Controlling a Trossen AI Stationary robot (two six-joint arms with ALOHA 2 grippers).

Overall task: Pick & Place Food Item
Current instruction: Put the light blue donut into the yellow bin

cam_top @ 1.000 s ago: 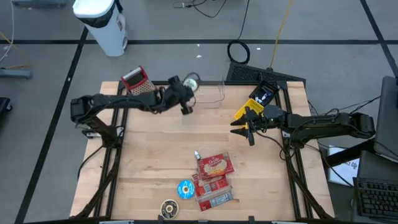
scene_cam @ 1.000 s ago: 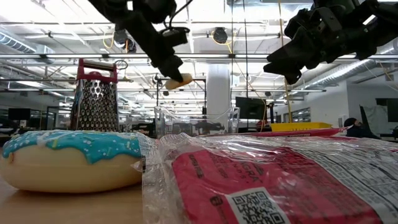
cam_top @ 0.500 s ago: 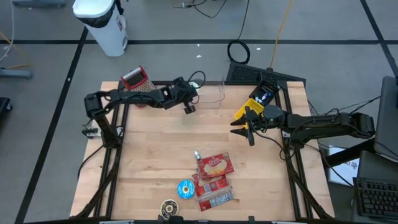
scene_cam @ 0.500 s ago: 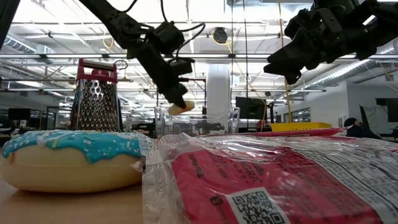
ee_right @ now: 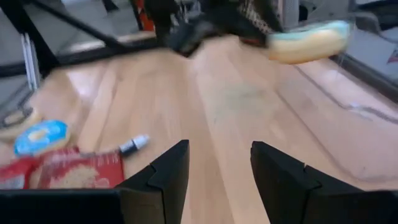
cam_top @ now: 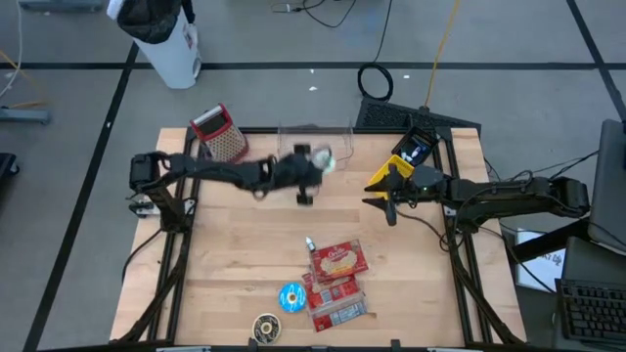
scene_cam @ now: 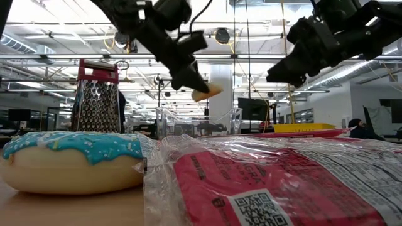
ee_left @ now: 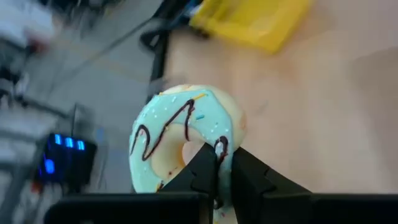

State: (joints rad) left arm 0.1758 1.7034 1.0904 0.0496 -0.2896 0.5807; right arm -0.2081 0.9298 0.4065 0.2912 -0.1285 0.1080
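A mint-frosted donut (ee_left: 180,134) with dark drizzle hangs above the table's far middle, just in front of a clear container (cam_top: 315,137). My left gripper (cam_top: 315,168) is shut on it. The low view shows the donut (scene_cam: 206,91) in the air beyond the fingertips. My right gripper (cam_top: 380,196) hovers open and holds nothing at the table's right, beside a yellow bin (cam_top: 393,168). Its wrist view looks across the table at the donut (ee_right: 308,40). My left gripper pinches one side of the donut's ring (ee_left: 221,147) between its two fingers. One finger (ee_left: 204,163) stands at the hole's edge, the other at the outer rim. The fingers slant down from the table's left. The donut is lifted clear, tilted, frosting up.
A metal grater (cam_top: 220,132) stands at the far left. Near the front edge lie red snack packets (cam_top: 337,264), a blue-frosted donut (cam_top: 291,296), another donut (cam_top: 266,326) and a small marker-like item (cam_top: 310,243). Bare wood lies between the two grippers.
My left gripper has carried the donut toward the table's right edge and a little nearer, rolling its wrist on the way. The donut stays pinched and clear of the table, now more tilted. My right gripper has turned slightly in place.
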